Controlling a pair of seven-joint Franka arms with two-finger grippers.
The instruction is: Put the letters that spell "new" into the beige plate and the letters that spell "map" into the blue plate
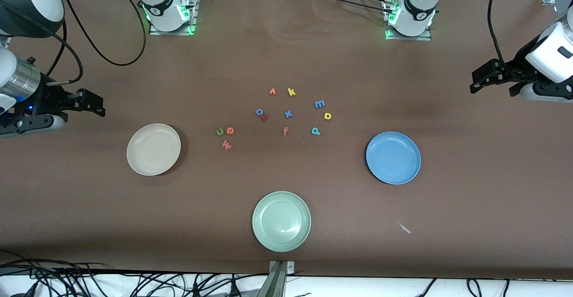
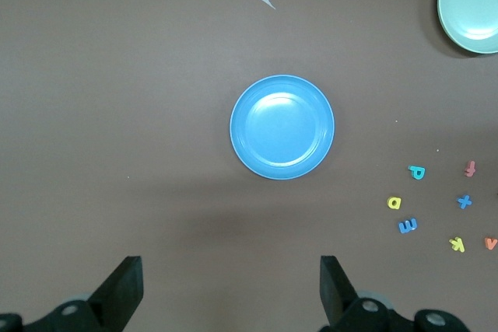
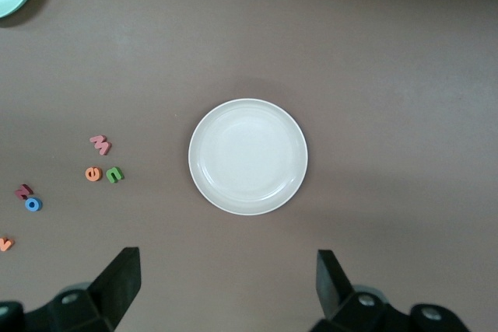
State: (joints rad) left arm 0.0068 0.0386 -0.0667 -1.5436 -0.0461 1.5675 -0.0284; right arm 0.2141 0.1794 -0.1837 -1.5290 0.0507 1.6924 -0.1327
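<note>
Front view: olive-green n (image 1: 220,131), orange e (image 1: 229,130) and salmon-red w (image 1: 227,144) sit in a tight cluster on the brown table (image 1: 470,189), just beside the beige plate (image 1: 153,149) on its centre-facing side, none on it yet. Blue m (image 1: 319,104), yellow a (image 1: 327,116) and teal p (image 1: 315,131) lie in a loose column toward the left arm's end of the letter group, near the blue plate (image 1: 393,157) but apart from it. Between the two clusters: orange v (image 1: 272,92), yellow k (image 1: 291,92), blue o (image 1: 259,111) touching a dark red letter (image 1: 265,117), blue x (image 1: 288,114), orange f (image 1: 285,131). Pale green plate (image 1: 281,221) is nearest the front cam, w/ a small grey scrap (image 1: 404,228) off toward the left arm's end. All 3 plates bare. Left gripper (image 2: 231,289) hangs over the table by the blue plate, fingers spread wide, nothing btwn them. Right gripper (image 3: 229,285) hangs by the beige plate, likewise released, holding nothing.
</note>
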